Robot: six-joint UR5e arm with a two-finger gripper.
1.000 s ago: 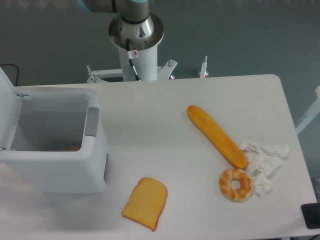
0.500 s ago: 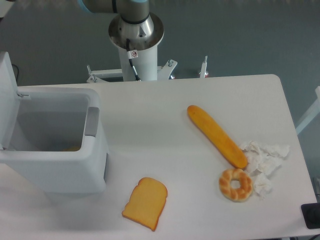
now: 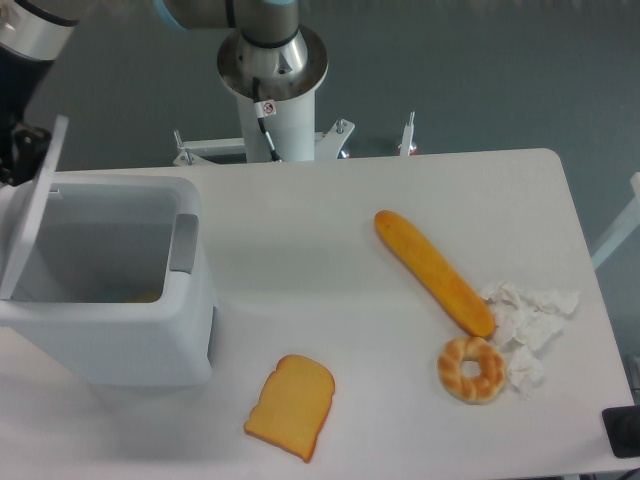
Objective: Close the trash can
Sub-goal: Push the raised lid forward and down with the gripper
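One trash can (image 3: 110, 300) stands open at the table's left, lid (image 3: 35, 205) tilted up. Just behind the lid's top edge sits the gripper (image 3: 18, 150); whether its jaws are apart or together cannot be told.

The arm's base (image 3: 272, 62) is a round silver-grey flange on a white column, with a light blue cap at the joint above it. A black cable (image 3: 266, 133) runs down the column's front past a small white sticker with a red mark. At the top left, a silver ring and dark body (image 3: 25, 60) of the wrist show.
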